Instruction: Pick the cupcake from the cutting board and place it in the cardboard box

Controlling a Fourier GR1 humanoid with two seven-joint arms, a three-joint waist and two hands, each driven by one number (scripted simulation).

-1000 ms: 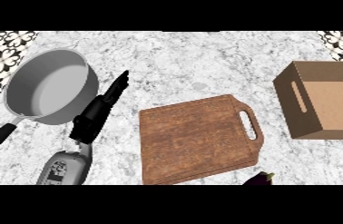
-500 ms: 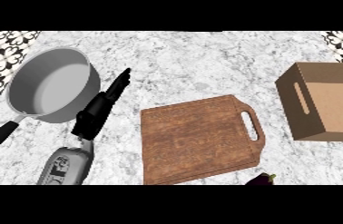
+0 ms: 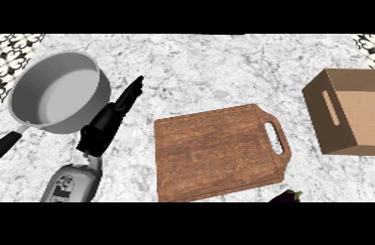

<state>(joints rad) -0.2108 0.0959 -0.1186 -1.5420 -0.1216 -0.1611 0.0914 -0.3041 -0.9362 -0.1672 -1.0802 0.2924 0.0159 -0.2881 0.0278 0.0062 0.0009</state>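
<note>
The wooden cutting board [image 3: 216, 152] lies in the lower middle of the head view with its handle slot towards the right, and nothing shows on its top. No cupcake is visible anywhere. The brown cardboard box [image 3: 351, 110] stands at the right edge, its slotted side wall facing the board. My left hand [image 3: 102, 130] is left of the board, open, with straight fingers pointing up and right along the counter. My right hand does not show.
A grey saucepan [image 3: 58, 90] with a dark handle sits at the far left, close beside my left hand. A small dark purple object [image 3: 287, 196] peeks in at the lower edge, just below the board's right corner. Marbled counter spreads between board and box.
Almost nothing has moved. The dark purple object at the lower edge shows about as much as before; the left hand stays where it was.
</note>
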